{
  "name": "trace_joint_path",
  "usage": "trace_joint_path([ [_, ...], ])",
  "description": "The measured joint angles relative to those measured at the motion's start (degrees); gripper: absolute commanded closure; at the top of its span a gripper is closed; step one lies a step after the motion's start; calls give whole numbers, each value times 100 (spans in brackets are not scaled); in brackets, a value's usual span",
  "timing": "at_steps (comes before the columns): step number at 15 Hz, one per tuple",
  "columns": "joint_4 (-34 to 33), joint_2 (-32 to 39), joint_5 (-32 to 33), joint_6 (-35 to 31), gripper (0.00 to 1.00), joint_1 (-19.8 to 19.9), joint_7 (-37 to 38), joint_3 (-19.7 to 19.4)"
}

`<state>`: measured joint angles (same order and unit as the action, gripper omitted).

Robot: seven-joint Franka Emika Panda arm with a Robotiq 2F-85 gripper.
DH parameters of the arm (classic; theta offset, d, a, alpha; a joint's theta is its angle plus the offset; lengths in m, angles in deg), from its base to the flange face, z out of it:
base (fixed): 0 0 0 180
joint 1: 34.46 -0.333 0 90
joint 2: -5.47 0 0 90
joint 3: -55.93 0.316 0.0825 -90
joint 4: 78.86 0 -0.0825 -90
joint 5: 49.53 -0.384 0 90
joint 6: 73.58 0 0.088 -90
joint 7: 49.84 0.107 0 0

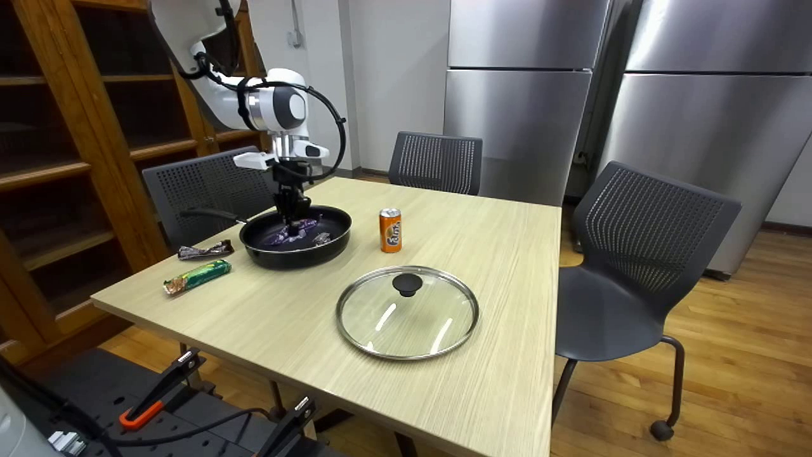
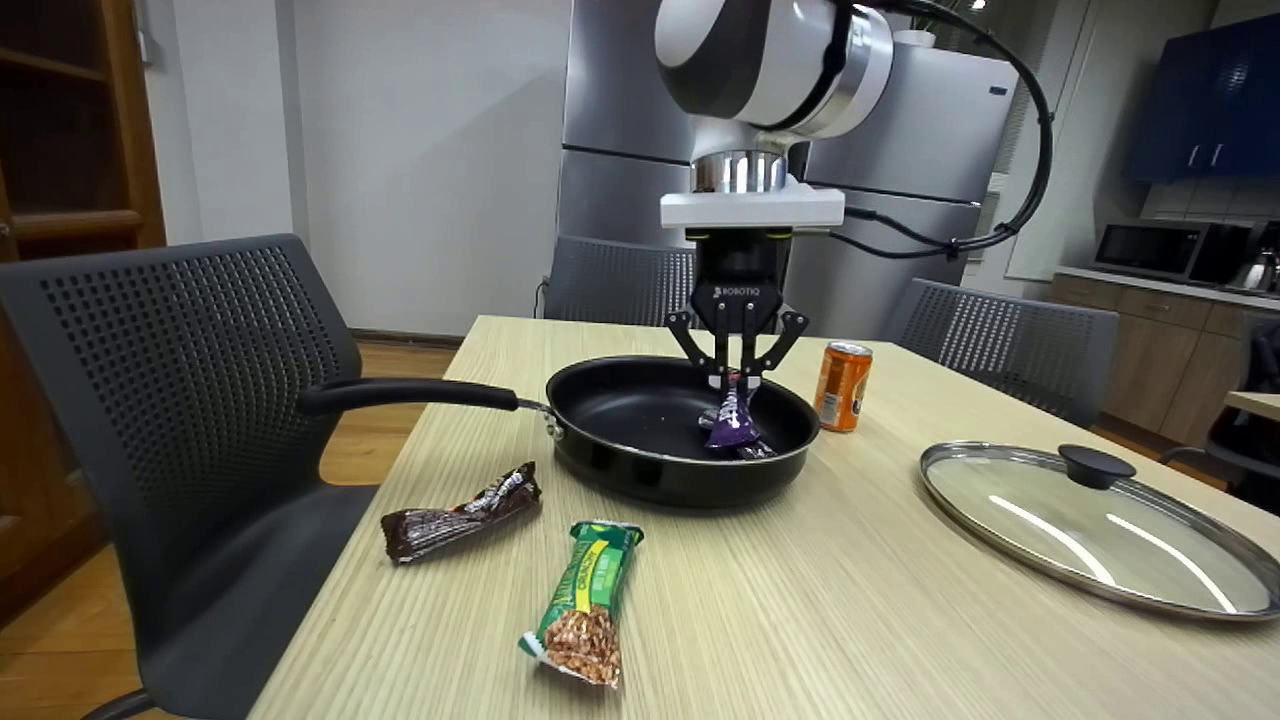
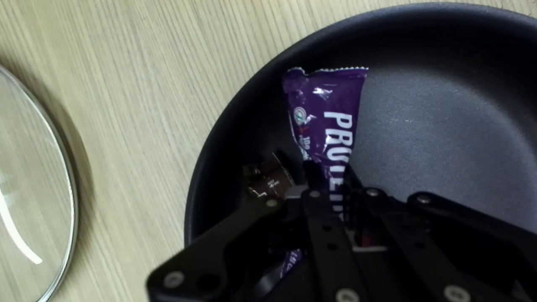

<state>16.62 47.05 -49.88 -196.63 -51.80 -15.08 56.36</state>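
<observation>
My gripper [image 2: 735, 383] reaches down into a black frying pan [image 2: 675, 482], its fingers nearly together. It is shut on a purple wrapped bar [image 3: 325, 113], pinched around the middle; one crimped end sticks out past the fingers in the wrist view. In an exterior view the purple bar [image 2: 733, 428] slants downward inside the pan. Beside it in the pan lies a brown wrapper [image 3: 270, 180], partly covered by the gripper. A small purple and silver patch [image 3: 291, 262] shows below the linkage; whether it belongs to the same bar I cannot tell.
Near the pan's handle [image 2: 410, 395] lie a dark brown bar [image 2: 462, 515] and a green granola bar [image 2: 590, 595] on the table. An orange can [image 1: 390, 231] stands on the pan's opposite side. A glass lid [image 1: 406, 314] lies knob up. Chairs [image 1: 625, 254] surround the table.
</observation>
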Motion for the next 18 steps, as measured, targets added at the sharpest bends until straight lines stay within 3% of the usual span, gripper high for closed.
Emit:
trace_joint_path([
  [1,-32,22,0,1,61,0,0,-6],
  [9,-88,41,0,-29,2,-1,0,-24],
  [13,133,-168,0,-218,0,-43,0,-22],
  [18,982,-790,0,-821,0,-185,0,38],
])
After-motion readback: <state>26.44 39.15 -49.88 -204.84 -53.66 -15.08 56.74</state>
